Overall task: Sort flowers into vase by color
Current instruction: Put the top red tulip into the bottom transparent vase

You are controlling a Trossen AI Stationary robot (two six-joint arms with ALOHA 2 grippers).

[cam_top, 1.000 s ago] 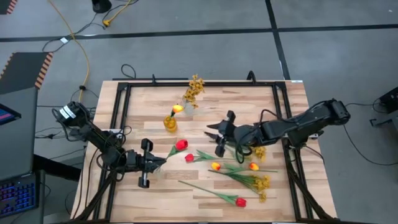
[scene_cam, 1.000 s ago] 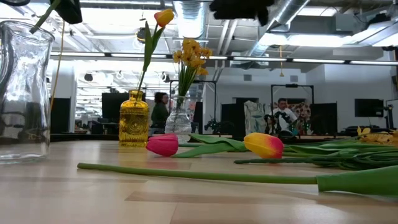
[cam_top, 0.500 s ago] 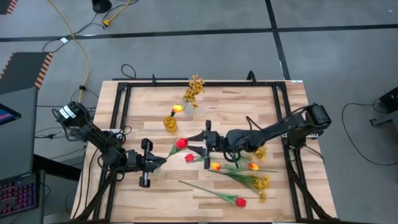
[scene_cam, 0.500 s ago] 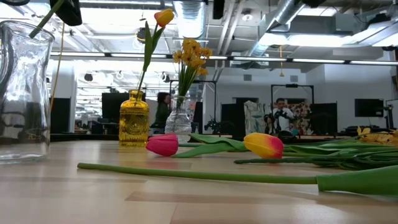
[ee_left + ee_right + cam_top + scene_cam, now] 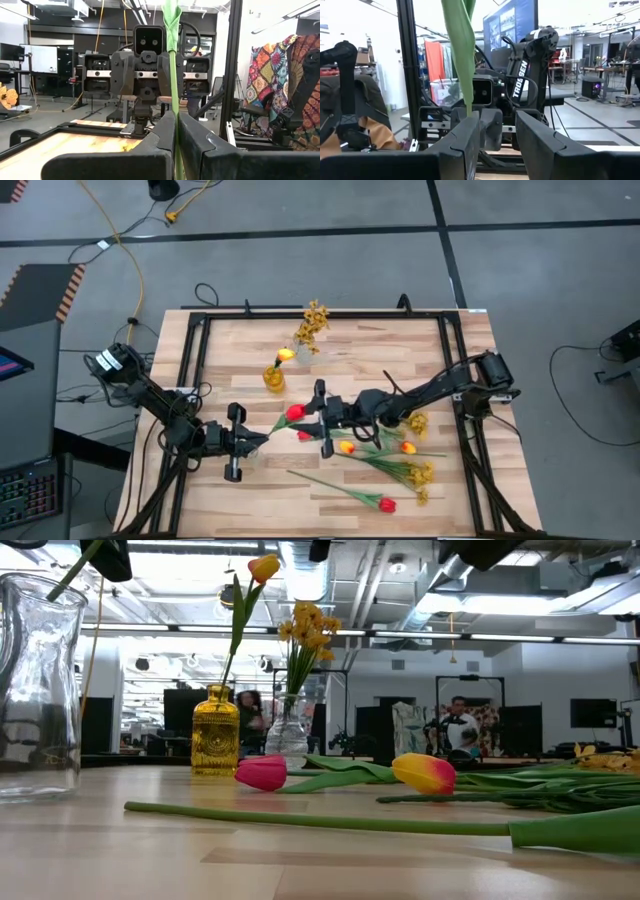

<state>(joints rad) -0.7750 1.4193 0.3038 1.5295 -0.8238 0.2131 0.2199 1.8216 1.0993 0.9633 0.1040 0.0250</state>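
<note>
Flowers for sorting lie on the wooden table (image 5: 220, 345), most of them loose in the lower centre and lower right of the high view.

- Left end effector (image 5: 252, 444): lower left of centre on the table, fingers closed narrow on a green stem (image 5: 172, 75); the stem runs up and to the right to a red tulip (image 5: 292, 412), its head pointing toward the frame's upper right.
- Right end effector (image 5: 318, 420): centre of the table, just right of that red head, fingers spread apart, a green leaf (image 5: 461, 45) showing between them in its wrist view.
- Second red tulip (image 5: 386, 504): lower right, long axis diagonal, head at the lower-right end.
- Yellow-orange tulips (image 5: 347, 447): lying right of centre among green stems.
- Mustard spray (image 5: 423, 475): lower right, beside them.
- Amber vase (image 5: 273, 379): upper centre, holding one upright yellow-orange tulip (image 5: 264, 567).
- Clear vase (image 5: 287, 735): just beside it, holding an upright mustard spray (image 5: 306, 625).
- Glass jug (image 5: 38, 690): far left of the low view.
</note>
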